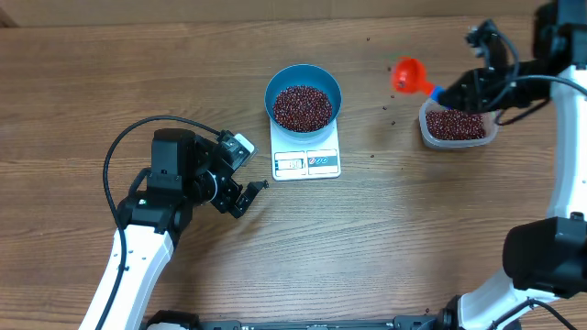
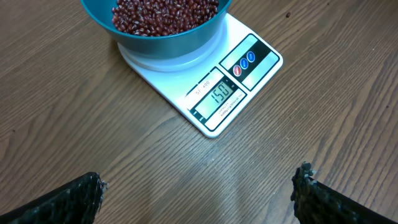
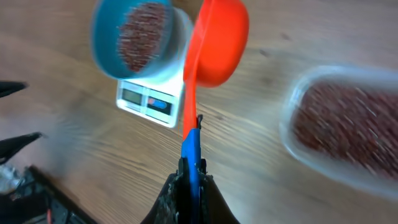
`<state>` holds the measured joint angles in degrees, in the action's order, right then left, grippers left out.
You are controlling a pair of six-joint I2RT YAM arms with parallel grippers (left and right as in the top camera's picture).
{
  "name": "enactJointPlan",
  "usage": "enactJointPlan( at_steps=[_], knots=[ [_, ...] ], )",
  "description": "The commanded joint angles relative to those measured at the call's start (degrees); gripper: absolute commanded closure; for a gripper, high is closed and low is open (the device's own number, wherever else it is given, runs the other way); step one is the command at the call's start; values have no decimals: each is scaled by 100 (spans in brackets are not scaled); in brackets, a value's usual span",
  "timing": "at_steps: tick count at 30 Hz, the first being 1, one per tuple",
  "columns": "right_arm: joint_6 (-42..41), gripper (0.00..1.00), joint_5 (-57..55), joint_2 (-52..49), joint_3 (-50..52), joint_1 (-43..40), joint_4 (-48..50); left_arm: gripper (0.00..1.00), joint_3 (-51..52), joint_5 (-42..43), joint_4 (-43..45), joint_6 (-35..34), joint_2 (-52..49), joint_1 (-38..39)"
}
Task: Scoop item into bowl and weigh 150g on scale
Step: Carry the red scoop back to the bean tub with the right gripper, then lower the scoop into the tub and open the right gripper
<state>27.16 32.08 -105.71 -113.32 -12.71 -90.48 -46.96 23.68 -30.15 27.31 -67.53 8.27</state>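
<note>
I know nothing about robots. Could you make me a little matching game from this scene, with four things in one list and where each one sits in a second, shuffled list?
Things:
1. bright blue round bowl
2. flat white rectangular kitchen scale
3. orange-red plastic scoop with a blue handle
4. clear plastic tub

Places:
A. clamped in the right gripper
B. on the wooden table, under the bowl
C. on the table near the scoop, holding red-brown beans
D. on top of the scale, filled with beans

Pairs: 1-D, 2-B, 3-A, 4-C

The scale [image 2: 180, 84] shows 150 on its display [image 2: 219, 94].
</note>
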Motion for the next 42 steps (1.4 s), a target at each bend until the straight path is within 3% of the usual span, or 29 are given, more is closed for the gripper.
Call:
enactJointPlan(
  at_steps=[1,11,23,30,39,42],
  knots=[
    [-415,96,-874,188,-177,-221,-37,0,-4,-15,15,-55,2,2],
    [-1696,96,-3386,188,-177,-33,-31,0,-4,-15,15,-55,2,2],
    [-2704,96,-6168,188,-173,1502,-254,0,-4,-15,15,-55,2,2],
    [-3132,96,-5989,179,-103,1541,-273,0,-4,-15,15,-55,2,2],
    [-3091,96,-3685,177,636,734,627,0,-4,-15,15,-55,2,2],
    [-2726,96,-2879,177,992,525,909,1,-4,-15,15,-55,2,2]
  ],
)
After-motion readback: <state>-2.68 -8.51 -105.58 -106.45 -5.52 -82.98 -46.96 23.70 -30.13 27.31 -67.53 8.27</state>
